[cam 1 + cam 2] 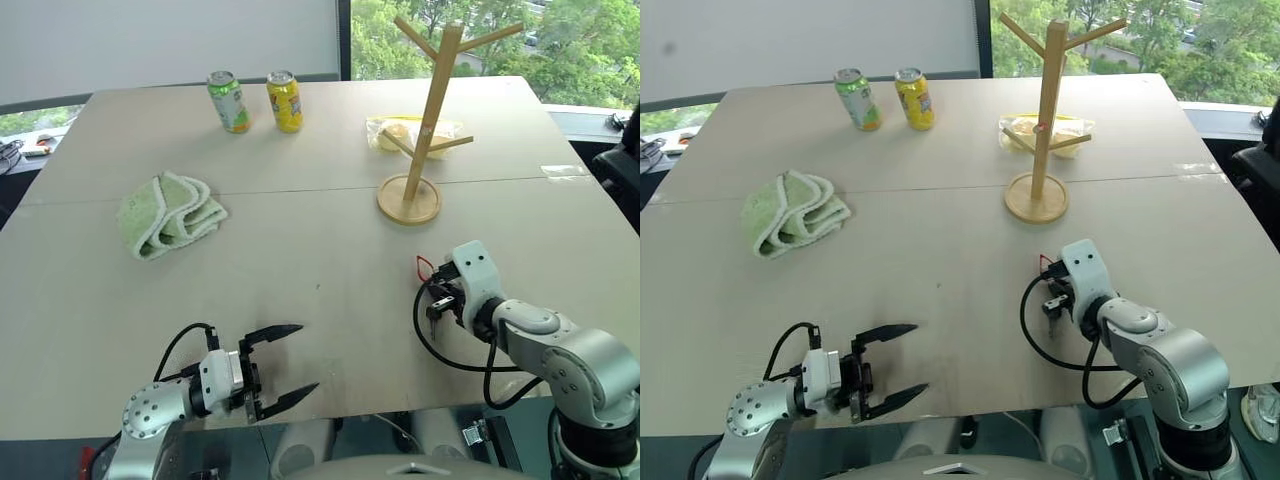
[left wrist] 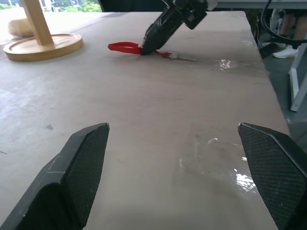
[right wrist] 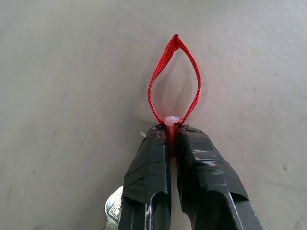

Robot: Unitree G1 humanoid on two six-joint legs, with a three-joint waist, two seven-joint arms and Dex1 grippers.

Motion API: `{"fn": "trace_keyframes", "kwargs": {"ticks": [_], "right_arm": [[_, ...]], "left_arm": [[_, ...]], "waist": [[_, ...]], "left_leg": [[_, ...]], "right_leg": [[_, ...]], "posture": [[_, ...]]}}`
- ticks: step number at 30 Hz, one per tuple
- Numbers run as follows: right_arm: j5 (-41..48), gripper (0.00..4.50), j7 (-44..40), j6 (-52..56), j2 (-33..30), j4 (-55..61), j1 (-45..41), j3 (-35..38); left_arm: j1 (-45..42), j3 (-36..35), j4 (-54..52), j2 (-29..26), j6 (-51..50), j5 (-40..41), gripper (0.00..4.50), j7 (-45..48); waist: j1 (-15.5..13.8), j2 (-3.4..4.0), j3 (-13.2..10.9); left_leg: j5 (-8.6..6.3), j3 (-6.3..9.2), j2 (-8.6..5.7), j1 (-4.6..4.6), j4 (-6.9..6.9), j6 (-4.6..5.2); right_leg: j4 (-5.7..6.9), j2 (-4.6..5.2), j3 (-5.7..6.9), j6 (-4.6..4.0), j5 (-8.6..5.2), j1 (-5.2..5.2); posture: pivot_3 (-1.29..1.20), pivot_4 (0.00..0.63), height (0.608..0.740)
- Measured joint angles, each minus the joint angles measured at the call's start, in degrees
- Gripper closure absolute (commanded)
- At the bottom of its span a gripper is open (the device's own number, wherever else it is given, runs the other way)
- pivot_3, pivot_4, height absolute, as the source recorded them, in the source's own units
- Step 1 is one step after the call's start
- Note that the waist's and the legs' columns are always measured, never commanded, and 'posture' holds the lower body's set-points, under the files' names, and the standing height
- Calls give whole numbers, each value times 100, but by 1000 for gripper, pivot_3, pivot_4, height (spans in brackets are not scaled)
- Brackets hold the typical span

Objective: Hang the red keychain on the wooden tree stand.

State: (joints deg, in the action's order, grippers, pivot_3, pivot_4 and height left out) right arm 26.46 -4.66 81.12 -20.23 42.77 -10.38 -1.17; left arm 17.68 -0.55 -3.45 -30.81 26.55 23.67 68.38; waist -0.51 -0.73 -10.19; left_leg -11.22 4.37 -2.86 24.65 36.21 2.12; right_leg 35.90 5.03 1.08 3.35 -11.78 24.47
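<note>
The red keychain lies flat on the table, its loop pointing away from my right gripper. That gripper is shut on the short strap at the base of the loop. The small key rests on the table behind the fingers. In the left eye view the red keychain sits in front of the wooden tree stand, a short way from its round base. My left gripper hovers open near the table's front edge, holding nothing.
A green can and a yellow can stand at the back. A folded green towel lies at the left. A clear bag of bread sits behind the stand. The table's front edge is near both arms.
</note>
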Motion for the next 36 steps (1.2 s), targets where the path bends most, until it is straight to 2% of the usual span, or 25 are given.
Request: {"fn": "trace_keyframes", "kwargs": {"ticks": [2,8,18,28,32,36], "right_arm": [[-120,4331,12,-159,-69,-160,-30,177],[-754,4331,294,-733,-591,-1359,-873,2030],[-811,4331,167,-386,-895,-2927,-1397,3454],[-752,4331,26,-409,-860,-3147,-1538,3549],[-438,4331,-695,-1502,-838,-2174,-1457,3172],[-347,4331,-1455,-2646,-1216,-1043,-1061,2315]], "left_arm": [[-84,52,-71,31,-69,-2,0,-106],[-512,176,-313,98,-539,10,0,-398],[-1085,351,-527,145,-1180,75,0,-591],[-1102,351,-708,167,-1340,122,0,-647],[-1017,351,-731,212,-1339,113,0,-712],[-944,354,-731,233,-1334,102,0,-731]], "waist": [[-18,1,-1],[-38,5,-1],[24,19,-3],[71,22,-1],[129,48,-8],[121,44,-4]], "left_leg": [[0,-1,-2,1,4,0],[1,-2,-7,0,11,1],[2,-22,0,-18,9,3],[2,-25,0,-19,10,3],[2,-26,1,-20,9,4],[1,-18,4,-20,9,4]], "right_leg": [[0,0,0,2,2,-1],[0,-6,-1,-1,13,-12],[5,-14,-17,-21,30,-24],[5,-15,-22,-18,33,-25],[5,-17,-25,10,30,-24],[3,-20,-20,12,26,-28]], "posture": [[0,150,740],[0,150,740],[0,150,740],[0,150,740],[0,150,740],[0,150,740]]}}
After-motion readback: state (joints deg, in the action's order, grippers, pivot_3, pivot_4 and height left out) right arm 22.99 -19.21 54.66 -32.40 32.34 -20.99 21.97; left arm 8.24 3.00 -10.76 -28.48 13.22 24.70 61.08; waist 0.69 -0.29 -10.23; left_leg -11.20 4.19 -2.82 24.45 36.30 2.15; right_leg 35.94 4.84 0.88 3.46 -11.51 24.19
